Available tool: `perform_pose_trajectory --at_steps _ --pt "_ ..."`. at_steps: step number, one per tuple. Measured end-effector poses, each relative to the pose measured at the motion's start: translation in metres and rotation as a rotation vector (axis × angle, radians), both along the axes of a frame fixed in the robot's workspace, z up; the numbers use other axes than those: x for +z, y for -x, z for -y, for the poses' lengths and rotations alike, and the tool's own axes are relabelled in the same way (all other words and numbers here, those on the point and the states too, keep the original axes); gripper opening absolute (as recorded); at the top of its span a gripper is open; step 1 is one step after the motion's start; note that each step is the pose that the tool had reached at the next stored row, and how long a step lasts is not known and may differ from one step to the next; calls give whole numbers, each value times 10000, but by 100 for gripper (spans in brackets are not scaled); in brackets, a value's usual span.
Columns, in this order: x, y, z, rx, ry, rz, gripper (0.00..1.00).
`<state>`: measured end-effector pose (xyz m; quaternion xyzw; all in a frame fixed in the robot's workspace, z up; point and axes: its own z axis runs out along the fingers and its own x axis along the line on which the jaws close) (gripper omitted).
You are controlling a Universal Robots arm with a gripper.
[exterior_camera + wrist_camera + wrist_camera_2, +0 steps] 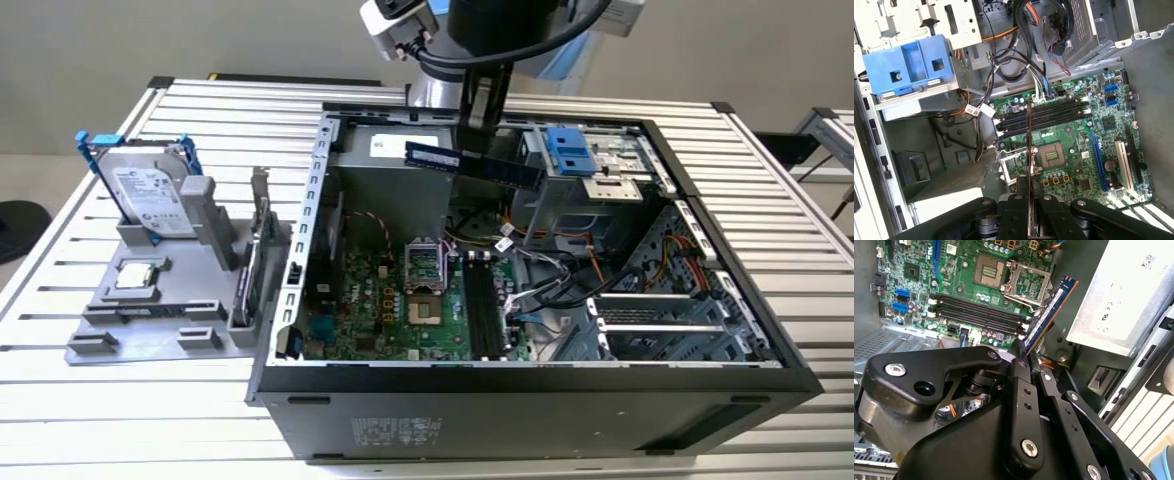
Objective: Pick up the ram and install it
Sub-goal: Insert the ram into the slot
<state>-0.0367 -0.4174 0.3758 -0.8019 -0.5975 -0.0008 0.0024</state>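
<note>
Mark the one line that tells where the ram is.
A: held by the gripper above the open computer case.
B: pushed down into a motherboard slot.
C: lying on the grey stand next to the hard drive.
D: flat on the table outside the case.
A: the gripper is shut on the ram, which hangs over the computer case, clear of the memory slots.

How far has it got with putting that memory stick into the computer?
Pickup looks done: the jaws are shut on the ram, held in the air over the open case. Left: seating it; the black memory slots on the motherboard are empty.
</note>
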Motion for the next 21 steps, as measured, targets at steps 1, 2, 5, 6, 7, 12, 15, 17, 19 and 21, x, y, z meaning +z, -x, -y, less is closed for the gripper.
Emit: perform_pose_trajectory --at_steps 1,2,5,6,7,12,15,17,19,21 --pt "0 0 0 -50 0 0 0" --pt "0 0 0 -104 0 0 0" --pt "0 0 0 -252 0 0 0" --pt "0 0 0 -306 0 0 0" --pt "0 0 0 -353 -1 0 0" --pt "0 0 0 -580 0 0 0" --pt "0 0 0 -709 0 0 0" --pt "0 0 0 -796 0 0 0" --pt "0 0 0 -884 1 0 0" --pt "0 0 0 -970 0 0 0"
